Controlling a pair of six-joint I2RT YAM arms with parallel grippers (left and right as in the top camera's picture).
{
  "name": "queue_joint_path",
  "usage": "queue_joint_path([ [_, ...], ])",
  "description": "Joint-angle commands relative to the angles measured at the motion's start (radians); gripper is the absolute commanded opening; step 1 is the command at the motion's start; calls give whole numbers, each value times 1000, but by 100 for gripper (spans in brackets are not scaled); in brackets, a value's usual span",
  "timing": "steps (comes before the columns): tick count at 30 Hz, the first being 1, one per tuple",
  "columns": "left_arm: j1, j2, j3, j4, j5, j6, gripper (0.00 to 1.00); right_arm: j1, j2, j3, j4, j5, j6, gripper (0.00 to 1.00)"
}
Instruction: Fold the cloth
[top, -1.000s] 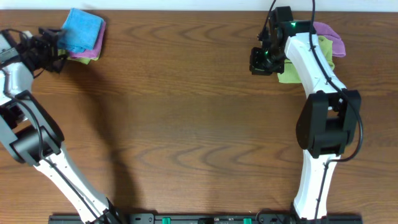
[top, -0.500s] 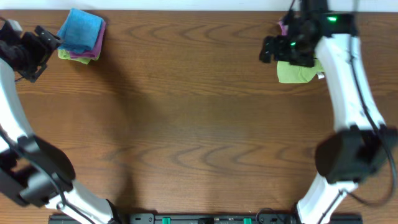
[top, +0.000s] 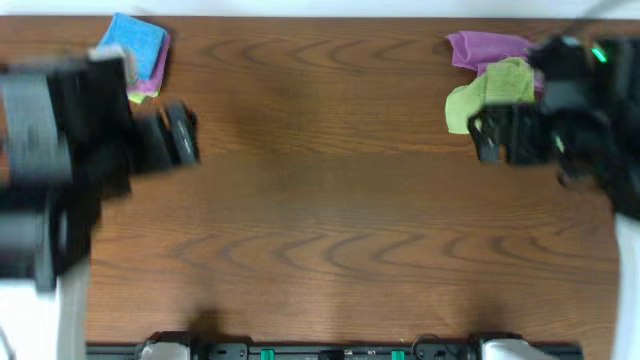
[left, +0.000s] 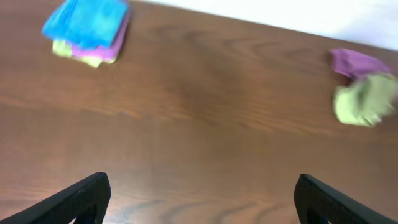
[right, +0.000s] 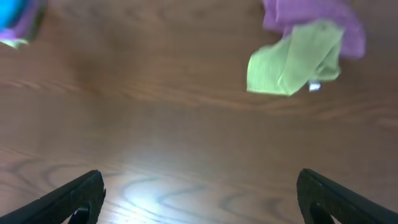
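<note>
A crumpled green cloth (top: 490, 92) lies at the back right of the table, partly over a crumpled purple cloth (top: 485, 48). Both also show in the right wrist view, the green cloth (right: 295, 59) below the purple cloth (right: 311, 18). My right gripper (top: 495, 135) is blurred and hangs just in front of the green cloth, open and empty (right: 202, 202). My left gripper (top: 180, 140) is also blurred, and it is open with nothing between its fingers (left: 202, 205). It looks across bare table.
A folded stack with a blue cloth (top: 133, 45) on top sits at the back left, over purple and green layers. The left wrist view shows that stack (left: 87, 28) far left and the two loose cloths far right. The wooden table (top: 320, 220) fills the middle.
Both arms have risen well above the table and are motion-blurred. The right gripper's jaws went from shut to open. The cloths lie where they were.
</note>
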Motion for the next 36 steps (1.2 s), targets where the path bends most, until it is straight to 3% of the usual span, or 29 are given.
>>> queue_joint_path([
  [1, -104, -147, -95, -9, -118, -61, 95, 30, -142, -72, -4, -3, -39, 99],
  [6, -209, -352, -310, 9, -151, -86, 95, 55, -385, -363, 82, -3, -72, 99],
  [9, -211, -386, -337, 23, -151, -85, 95, 55, -442, -435, 117, 2, -70, 99],
  [29, -211, -388, -336, 14, -148, -80, 95, 55, -452, -447, 111, 1, -42, 99],
  [32, -209, -391, -337, -9, -235, -56, 96, 55, -452, -447, 111, 1, -42, 99],
  [36, -124, -434, -385, 46, -204, 80, 95, 55, -452, -447, 111, 1, -42, 99],
])
